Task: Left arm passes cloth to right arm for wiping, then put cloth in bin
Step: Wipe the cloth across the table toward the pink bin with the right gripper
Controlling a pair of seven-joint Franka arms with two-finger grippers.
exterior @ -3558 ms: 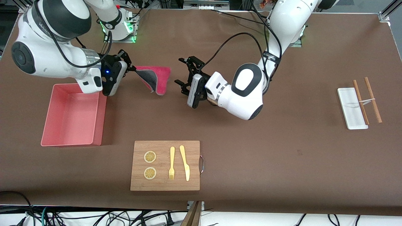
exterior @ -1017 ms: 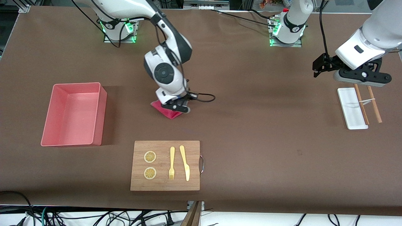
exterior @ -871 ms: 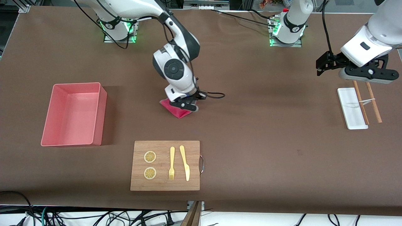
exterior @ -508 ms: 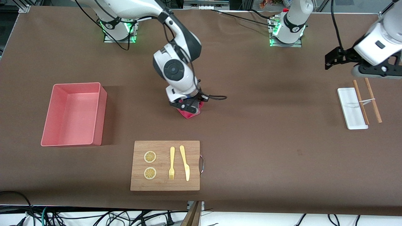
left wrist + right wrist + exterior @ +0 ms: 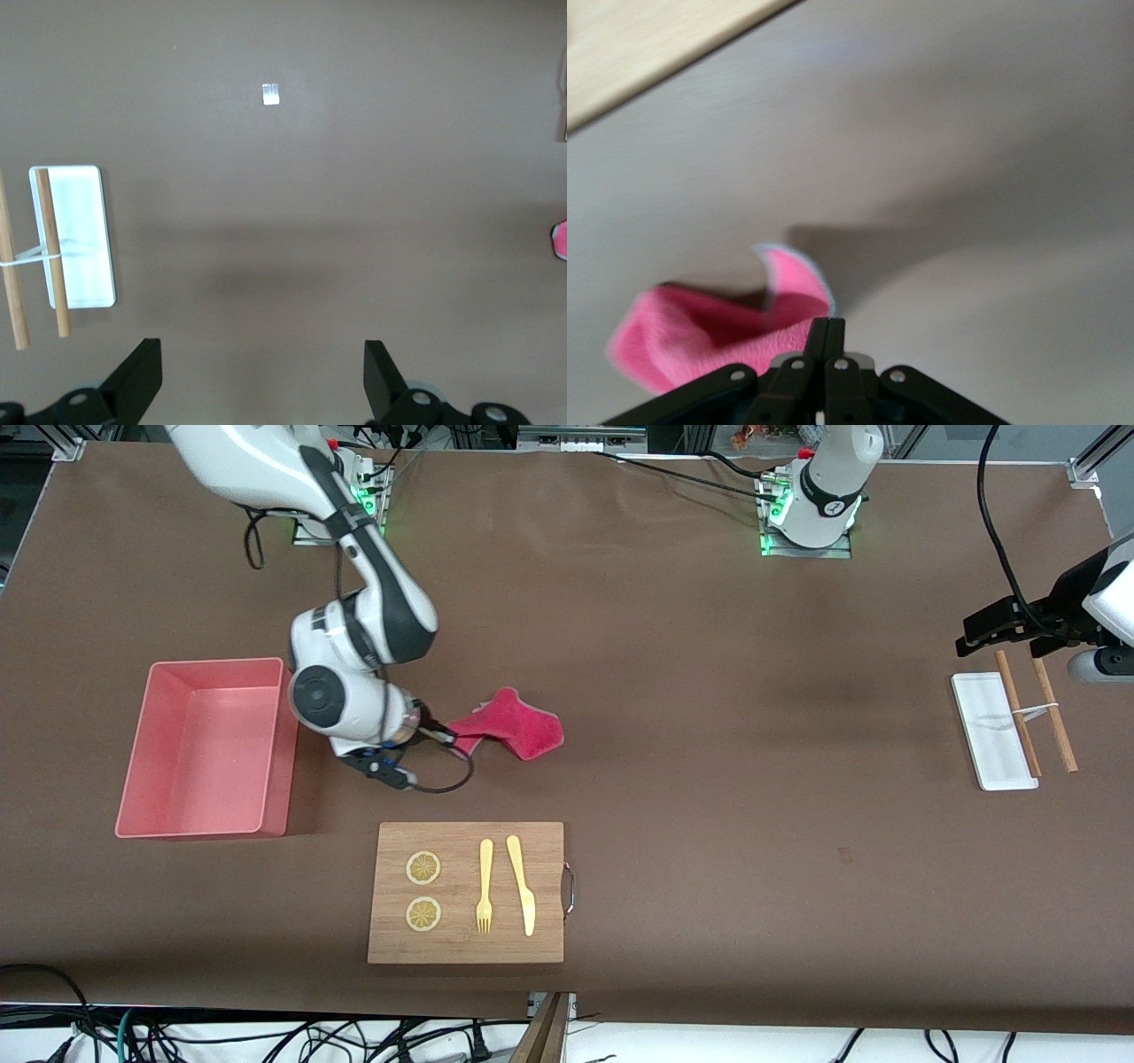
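Note:
The crimson-pink cloth (image 5: 516, 727) trails low over the brown table from my right gripper (image 5: 440, 735), which is shut on one corner of it. In the right wrist view the black fingers (image 5: 828, 329) are pressed together on the pink cloth (image 5: 700, 332), with its grey-edged corner curling up. The right gripper hangs beside the salmon-pink bin (image 5: 199, 830), which has nothing in it. My left gripper (image 5: 974, 629) waits open in the air over the table at the left arm's end. Nothing sits between its fingers (image 5: 142, 376).
A wooden cutting board (image 5: 466, 948) with a fork, a knife and two lemon slices lies nearer the front camera than the cloth. A flat white tray (image 5: 988, 744) with tied chopsticks (image 5: 1051, 704) lies at the left arm's end.
The right gripper has swept from the table's middle toward the bin, dragging the cloth out behind it. The left arm has drawn farther toward its own end of the table.

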